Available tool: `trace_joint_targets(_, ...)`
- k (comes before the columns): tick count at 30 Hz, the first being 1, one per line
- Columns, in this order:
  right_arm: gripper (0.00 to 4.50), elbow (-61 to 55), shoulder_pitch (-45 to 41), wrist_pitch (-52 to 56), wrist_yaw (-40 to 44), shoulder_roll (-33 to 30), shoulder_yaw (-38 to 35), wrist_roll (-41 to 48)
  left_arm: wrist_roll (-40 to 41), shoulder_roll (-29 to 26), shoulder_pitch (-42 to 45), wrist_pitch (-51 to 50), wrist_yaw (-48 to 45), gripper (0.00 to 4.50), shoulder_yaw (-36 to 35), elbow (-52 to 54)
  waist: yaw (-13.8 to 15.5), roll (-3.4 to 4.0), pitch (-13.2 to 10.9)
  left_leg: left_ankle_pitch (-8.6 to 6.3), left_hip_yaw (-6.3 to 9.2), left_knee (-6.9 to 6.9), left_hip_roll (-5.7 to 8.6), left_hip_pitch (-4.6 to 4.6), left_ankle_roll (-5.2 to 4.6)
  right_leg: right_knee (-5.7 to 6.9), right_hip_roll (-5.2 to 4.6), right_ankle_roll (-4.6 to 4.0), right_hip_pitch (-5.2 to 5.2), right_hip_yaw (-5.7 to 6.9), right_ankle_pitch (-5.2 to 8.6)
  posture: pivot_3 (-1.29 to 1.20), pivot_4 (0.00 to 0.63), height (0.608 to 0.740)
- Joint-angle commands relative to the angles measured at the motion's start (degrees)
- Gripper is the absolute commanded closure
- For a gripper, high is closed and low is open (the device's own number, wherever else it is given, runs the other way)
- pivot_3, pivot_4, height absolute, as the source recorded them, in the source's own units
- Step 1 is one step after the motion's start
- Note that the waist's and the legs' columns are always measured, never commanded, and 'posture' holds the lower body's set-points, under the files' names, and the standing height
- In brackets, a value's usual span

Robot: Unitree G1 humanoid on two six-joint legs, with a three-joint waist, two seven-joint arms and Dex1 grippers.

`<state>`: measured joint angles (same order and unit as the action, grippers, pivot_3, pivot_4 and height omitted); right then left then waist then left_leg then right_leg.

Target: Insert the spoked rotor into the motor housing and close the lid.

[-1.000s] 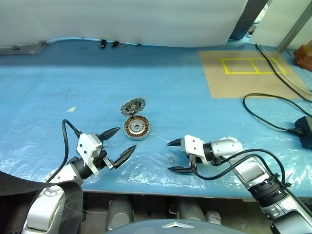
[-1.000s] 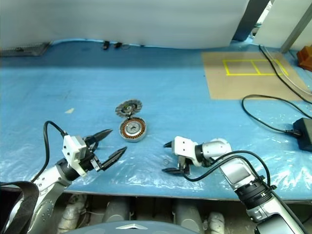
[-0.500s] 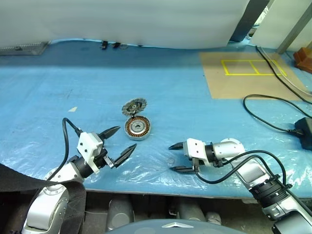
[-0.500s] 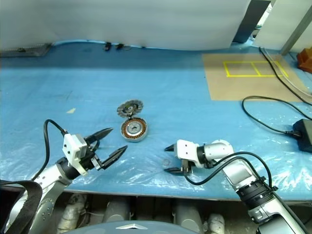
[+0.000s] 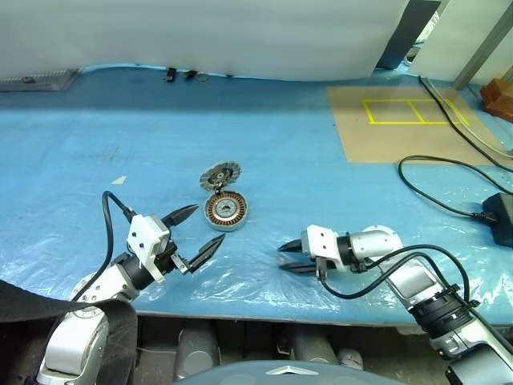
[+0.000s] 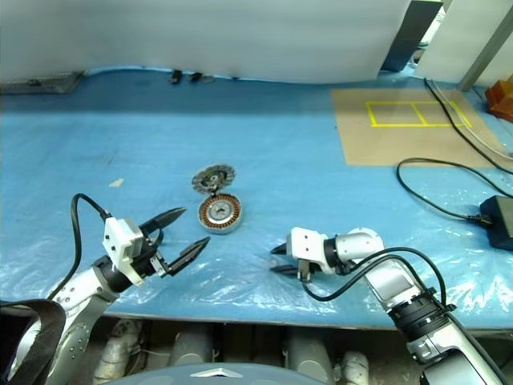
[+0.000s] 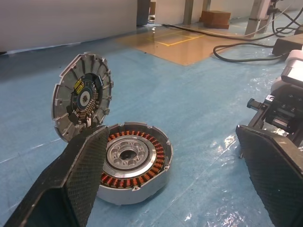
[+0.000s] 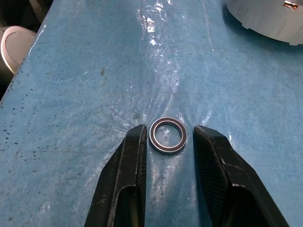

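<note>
The motor housing (image 6: 219,213) lies on the blue plastic-covered table, copper windings ringing a pale centre (image 7: 127,155). Its round ribbed lid (image 7: 83,97) stands tilted open behind it. The spoked rotor is out of view. My left gripper (image 6: 195,227) is open, level, just short of the housing on its near left. To the housing's right, my right gripper (image 5: 283,258) points left and down at the table. Its fingers (image 8: 135,146) stand either side of a small dark ring (image 8: 167,135) lying flat. Narrow gaps remain, so it is open around the ring.
A brown board (image 5: 401,120) with a yellow taped rectangle lies at the back right. A black cable (image 5: 437,180) loops to a black adapter (image 5: 501,220) at the right edge. The table's front edge runs just below both grippers.
My right gripper's fingers have drawn much closer together around the small ring. The left gripper, housing and lid have not moved.
</note>
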<state>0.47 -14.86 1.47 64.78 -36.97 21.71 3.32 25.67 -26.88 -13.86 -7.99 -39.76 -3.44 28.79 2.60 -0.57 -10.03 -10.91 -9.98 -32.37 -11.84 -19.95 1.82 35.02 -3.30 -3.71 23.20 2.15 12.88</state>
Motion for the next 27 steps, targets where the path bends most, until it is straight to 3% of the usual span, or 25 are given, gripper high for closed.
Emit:
trace_joint_targets(1, 2.73, 2.13, 0.00, 0.87, -0.43, -0.77, -0.22, -1.86, 0.12, -0.21, 0.35, 0.94, -0.34, 0.00, -0.63, 0.60, 0.00, -0.01, 0.00, 0.00, 0.00, 0.00, 0.00, 0.00, 0.00, 0.00, 0.00, 0.00, 0.00, 0.00, 0.00, 0.00, 0.150, 0.740)
trace_joint_targets(11, 2.73, 3.26, -0.93, 1.62, 0.38, -0.68, -0.07, -1.65, -0.39, 0.08, 1.04, 1.81, -0.38, 0.00, -0.48, -0.35, 0.01, -0.03, 0.02, 0.00, 0.01, -0.01, 0.02, 0.00, 0.00, -0.01, -0.01, 0.00, -0.01, -0.01, 0.00, 0.00, 0.150, 0.740)
trace_joint_targets(16, 3.80, 4.09, -1.72, 1.13, 0.84, -0.41, 0.28, -1.79, -0.54, 0.10, 1.70, 1.96, -0.27, 0.00, -0.69, -0.84, 0.01, -0.04, 0.03, 0.00, 0.00, -0.01, 0.01, -0.01, 0.00, -0.01, 0.00, 0.00, -0.01, 0.00, 0.00, 0.00, 0.150, 0.740)
trace_joint_targets(22, 3.80, 3.53, -2.94, 2.00, 1.02, 1.10, 0.38, -1.13, -0.86, 0.32, 2.62, 2.33, -0.08, 0.00, -0.80, -1.50, -0.10, -0.06, 0.05, 0.00, 0.00, 0.01, 0.01, -0.01, 0.00, -0.01, 0.00, 0.00, 0.00, 0.00, 0.00, 0.00, 0.150, 0.740)
trace_joint_targets(27, 3.80, -0.37, -9.62, 12.48, -0.29, 7.27, -3.65, 6.26, -0.42, 0.49, 2.39, 2.92, 0.28, 0.00, -2.35, -2.14, -0.42, -0.04, 0.04, 0.00, 0.03, 0.01, -0.03, -0.04, 0.00, 0.02, 0.14, -0.02, 0.11, -0.01, -0.01, 0.00, 0.150, 0.740)
